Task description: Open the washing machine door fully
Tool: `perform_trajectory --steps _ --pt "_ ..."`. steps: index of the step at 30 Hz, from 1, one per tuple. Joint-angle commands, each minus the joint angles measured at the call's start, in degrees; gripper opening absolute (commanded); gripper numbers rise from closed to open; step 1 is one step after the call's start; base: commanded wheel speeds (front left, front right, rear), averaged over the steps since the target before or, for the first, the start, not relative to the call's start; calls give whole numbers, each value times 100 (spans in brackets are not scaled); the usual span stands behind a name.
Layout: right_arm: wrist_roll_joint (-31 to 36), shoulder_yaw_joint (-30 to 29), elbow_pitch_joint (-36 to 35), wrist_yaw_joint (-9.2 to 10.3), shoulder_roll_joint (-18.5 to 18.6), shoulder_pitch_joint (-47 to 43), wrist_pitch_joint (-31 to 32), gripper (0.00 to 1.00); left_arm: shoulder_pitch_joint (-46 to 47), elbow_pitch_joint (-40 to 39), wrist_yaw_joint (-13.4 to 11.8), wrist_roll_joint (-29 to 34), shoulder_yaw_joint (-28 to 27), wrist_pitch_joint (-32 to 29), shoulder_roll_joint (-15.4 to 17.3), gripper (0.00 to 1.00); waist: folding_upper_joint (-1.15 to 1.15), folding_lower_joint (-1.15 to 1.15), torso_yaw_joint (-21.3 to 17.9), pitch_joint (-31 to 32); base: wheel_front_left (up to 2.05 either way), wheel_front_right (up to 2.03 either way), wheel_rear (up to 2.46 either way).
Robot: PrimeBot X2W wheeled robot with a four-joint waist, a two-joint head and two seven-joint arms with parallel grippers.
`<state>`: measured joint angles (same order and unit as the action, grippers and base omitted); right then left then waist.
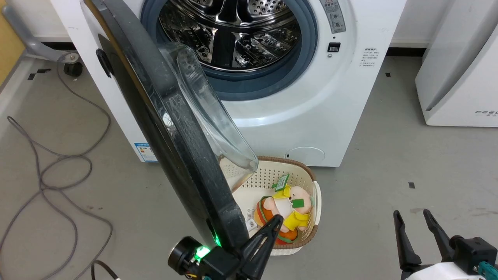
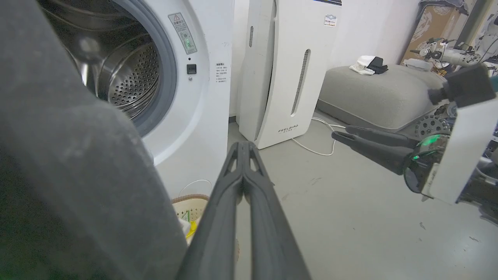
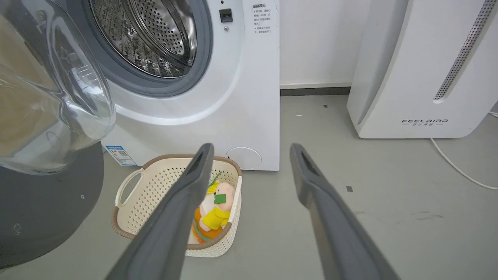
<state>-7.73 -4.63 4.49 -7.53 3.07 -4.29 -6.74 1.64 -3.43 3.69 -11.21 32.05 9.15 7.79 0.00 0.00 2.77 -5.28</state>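
The washing machine door (image 1: 171, 128) stands swung out from the white machine (image 1: 342, 97), edge-on to the head view, its clear glass bowl (image 1: 210, 112) bulging to the right. Behind it the steel drum (image 1: 233, 31) is exposed. My left gripper (image 1: 277, 219) is shut with nothing between its fingers. It sits right beside the inner side of the door's lower rim; I cannot tell whether it touches. In the left wrist view the door (image 2: 58, 155) looms left of the gripper (image 2: 243, 146). My right gripper (image 1: 414, 217) hangs open over bare floor, well right of the door (image 3: 39, 206).
A cream basket (image 1: 301, 179) holding a plush toy (image 1: 288, 206) sits on the floor under the door's bowl. Grey cables (image 1: 50, 171) loop at the left. A white appliance (image 1: 459, 77) stands at the right, with a grey cushion (image 2: 373, 93) beyond it.
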Motion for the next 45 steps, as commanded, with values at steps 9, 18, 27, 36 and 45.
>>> perform_trajectory --steps 9,18,27,36,45 --pt "-96 36 39 4 -19 58 -22 100 25 164 -272 0 -146 124 7 0 0 0 26 -35 0 0 0" --pt "-129 26 53 4 -19 57 -108 100 -229 -27 -498 8 -203 115 82 0 0 0 155 -27 0 0 0" --pt "-133 -36 62 4 -19 30 -109 100 -517 -399 -698 31 -201 13 175 0 0 0 643 -21 0 0 0" --pt "-55 -123 -17 4 -19 23 -41 100 -578 -707 -884 -41 -223 8 53 0 0 0 1425 -80 0 0 0" --pt "13 -181 -97 4 -19 11 89 100 -603 -780 -1111 -83 -450 191 41 0 0 0 2196 -79 0 0 0"
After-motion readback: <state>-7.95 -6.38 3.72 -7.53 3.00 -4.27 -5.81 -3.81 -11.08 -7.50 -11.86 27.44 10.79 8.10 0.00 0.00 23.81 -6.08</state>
